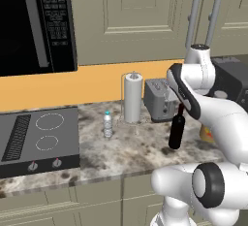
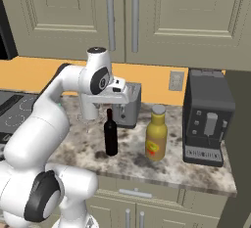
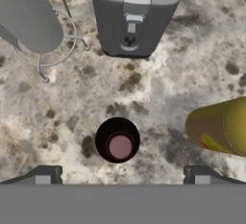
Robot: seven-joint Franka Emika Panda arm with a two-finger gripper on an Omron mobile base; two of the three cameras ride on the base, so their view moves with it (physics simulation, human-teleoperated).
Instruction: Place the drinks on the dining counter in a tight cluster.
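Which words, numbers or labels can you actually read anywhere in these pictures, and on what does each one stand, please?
None can be read.
Microwave: its control panel carries a display and rows of white markings, too small and blurred to read.
Juice bottle: a red and yellow label, no letters clear.
Water bottle: a pale label, blurred.
Wine bottle: no label visible.
Coffee machine and toaster: buttons, no legible text.

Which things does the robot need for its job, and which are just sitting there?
For the job:
wine bottle
juice bottle
water bottle
gripper, open above the wine bottle

Just sitting there:
toaster
paper towel roll
coffee machine
stovetop
microwave
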